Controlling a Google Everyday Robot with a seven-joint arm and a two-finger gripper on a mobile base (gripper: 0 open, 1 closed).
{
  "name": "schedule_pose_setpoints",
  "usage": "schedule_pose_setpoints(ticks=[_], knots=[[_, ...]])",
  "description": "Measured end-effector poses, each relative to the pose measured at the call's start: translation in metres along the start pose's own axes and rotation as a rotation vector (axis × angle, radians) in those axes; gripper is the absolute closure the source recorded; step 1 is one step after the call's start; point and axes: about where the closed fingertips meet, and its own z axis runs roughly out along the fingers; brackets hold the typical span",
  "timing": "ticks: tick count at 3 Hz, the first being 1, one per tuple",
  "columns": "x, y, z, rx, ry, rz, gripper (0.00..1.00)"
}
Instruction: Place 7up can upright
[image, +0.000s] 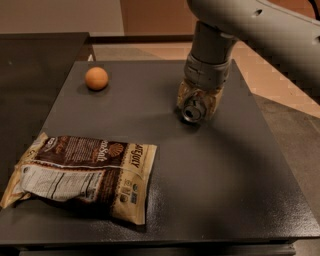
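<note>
The 7up can (192, 112) lies on its side on the dark table (210, 190), right of centre, with its shiny metal top and pull tab facing the camera. My gripper (196, 104) comes down from the grey arm at the upper right and is closed around the can, one tan finger (183, 97) on each side of it. Most of the can's body is hidden behind the fingers, so the label does not show.
An orange ball (96, 78) sits at the table's far left. A brown and cream snack bag (82, 171) lies flat at the front left. A second dark surface (35, 65) adjoins on the left. The table's right edge borders the floor.
</note>
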Motion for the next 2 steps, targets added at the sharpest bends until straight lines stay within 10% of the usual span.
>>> schedule_pose_setpoints(ticks=[2], knots=[[-0.007,-0.043,-0.056,0.144,-0.195,0.350,1.00]])
